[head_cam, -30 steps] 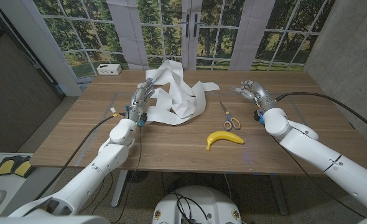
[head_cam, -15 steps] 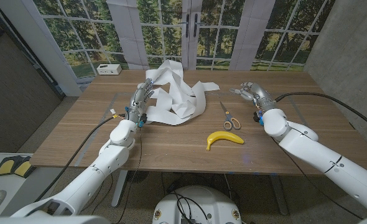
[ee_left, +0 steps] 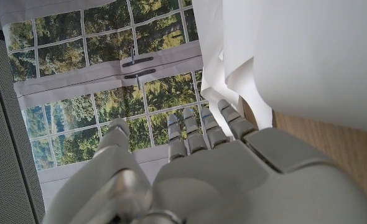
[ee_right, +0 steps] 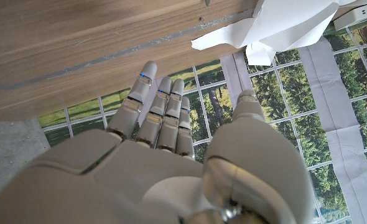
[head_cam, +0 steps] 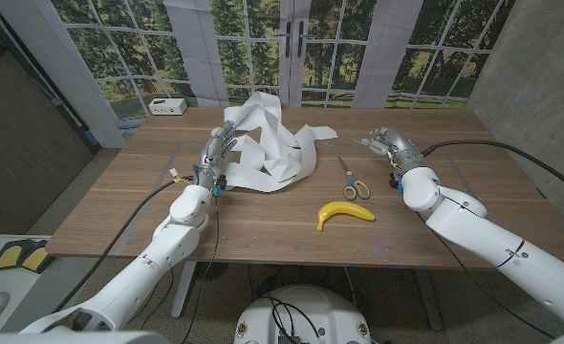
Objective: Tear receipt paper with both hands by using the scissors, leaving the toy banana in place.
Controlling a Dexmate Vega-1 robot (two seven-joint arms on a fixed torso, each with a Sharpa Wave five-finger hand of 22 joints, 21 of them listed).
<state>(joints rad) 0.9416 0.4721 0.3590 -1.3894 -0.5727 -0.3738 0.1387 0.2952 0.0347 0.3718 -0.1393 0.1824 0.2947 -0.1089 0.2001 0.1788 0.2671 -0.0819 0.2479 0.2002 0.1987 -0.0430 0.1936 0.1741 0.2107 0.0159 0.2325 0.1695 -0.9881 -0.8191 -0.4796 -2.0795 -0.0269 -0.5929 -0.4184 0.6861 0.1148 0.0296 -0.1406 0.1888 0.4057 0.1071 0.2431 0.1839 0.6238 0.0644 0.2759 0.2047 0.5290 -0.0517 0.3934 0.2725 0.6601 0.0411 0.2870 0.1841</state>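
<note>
Grey metal fingers (ee_left: 203, 127) of the left hand (head_cam: 218, 152) reach out straight and side by side with nothing in them; in the left wrist view the outermost of them lies right against a curled edge of the white receipt paper (head_cam: 271, 141). From the head view the paper is a loose, crumpled heap spreading from those fingertips toward the table's middle and far edge, with one strip trailing back alongside the hand. On the hand's other side the wooden table (head_cam: 129, 210) runs bare to its near and side edges.

The right hand (head_cam: 389, 142) also holds nothing: its fingers (ee_right: 160, 106) are extended, close together and a little bent, thumb apart from them. It stands close to the paper, and bare wood lies beyond its fingertips up to the far edge. Between this hand and the paper heap lie the scissors (head_cam: 351, 179), blades pointing away from the robot, orange and grey handles nearer, clear of both. Just past the scissor handles, nearer the front edge, lies the yellow toy banana (head_cam: 343, 213), touching nothing. Open table surrounds it on every side.

Beyond the left fingertips, at the table's far corner, sits a small white box (head_cam: 167, 106).
</note>
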